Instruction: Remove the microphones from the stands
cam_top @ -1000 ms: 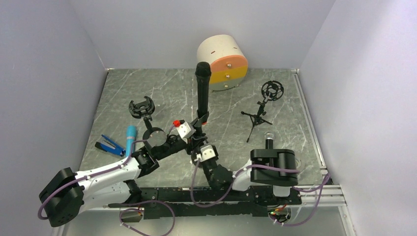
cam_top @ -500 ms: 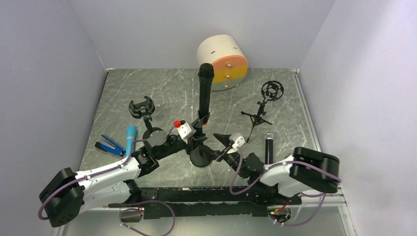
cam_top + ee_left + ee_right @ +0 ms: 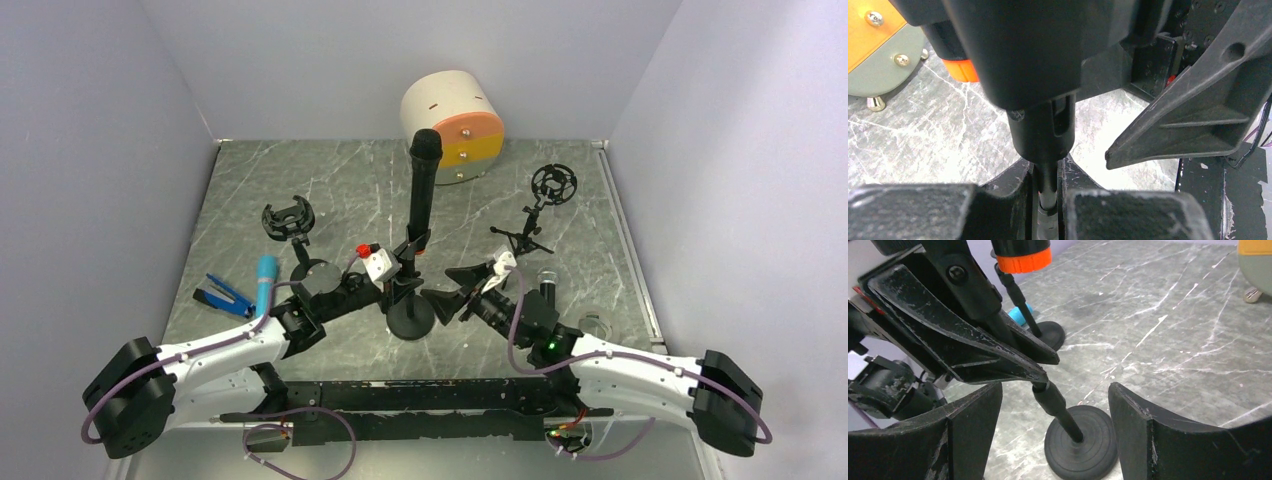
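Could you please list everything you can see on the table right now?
microphone: one, black, upright in the stand
stand: one, black, round base, table centre
round box: one, cream, orange and yellow, back centre
tripod stand: one, black, empty, right
clip stand: one, black, empty, left
blue microphone: one, lying left
blue object: one, far left
second black microphone: one, lying right, partly hidden
left end effector: one, black, shut on the stand's pole
right end effector: one, black, open, beside the stand
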Controlling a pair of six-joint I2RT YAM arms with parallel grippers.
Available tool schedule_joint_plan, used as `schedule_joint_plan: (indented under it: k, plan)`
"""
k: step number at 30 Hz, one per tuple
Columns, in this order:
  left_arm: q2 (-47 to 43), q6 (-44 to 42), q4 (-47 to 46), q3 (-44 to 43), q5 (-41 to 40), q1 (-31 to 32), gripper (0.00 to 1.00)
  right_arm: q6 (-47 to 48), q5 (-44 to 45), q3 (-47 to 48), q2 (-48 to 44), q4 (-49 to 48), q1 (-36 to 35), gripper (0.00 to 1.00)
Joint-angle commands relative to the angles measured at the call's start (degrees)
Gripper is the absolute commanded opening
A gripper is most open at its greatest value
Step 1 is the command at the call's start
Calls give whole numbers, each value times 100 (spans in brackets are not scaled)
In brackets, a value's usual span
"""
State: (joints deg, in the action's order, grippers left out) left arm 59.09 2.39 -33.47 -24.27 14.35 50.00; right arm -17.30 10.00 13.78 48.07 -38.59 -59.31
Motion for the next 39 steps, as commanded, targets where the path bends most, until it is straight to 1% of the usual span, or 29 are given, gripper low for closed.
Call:
schedule_joint_plan:
  k: [1,5,9,15,19,21,23,27,29,33,36,39]
  plan:
    - [10,-120,-236,-269,261,1,3,-409,-289,563,-345,1234,29,81]
    - [-116,-80,-177,-243,198,4,3,-723,-253,1239,-419,2015,34,82]
    - [-199,-169,147,-295,175,2,3,-903,-291,1642,-558,2358,35,83]
    - [-220,-169,151,-304,172,2,3,-1116,-469,1996,-797,2743,35,85]
    - [-161,-169,135,-362,248,1,2,-1300,-514,2425,-677,3134,38,87]
    - [-113,-266,198,-410,363,1,3,-1613,-185,2783,-539,3562,34,87]
    - [-48,-386,318,-493,448,1,3,-1912,202,2961,-419,3709,41,87]
    - [23,-375,411,-584,525,1,3,-2267,130,2997,-326,3196,36,87]
    - [3,-376,418,-581,502,1,3,-2408,292,3081,-230,3224,36,87]
    - [-50,-389,478,-592,498,1,2,-2751,979,3441,120,4047,34,87]
    - [-80,-373,487,-573,490,2,3,-2707,966,3538,369,4168,39,87]
    - [-90,-340,427,-537,474,9,3,-2933,1136,3602,582,4454,37,87]
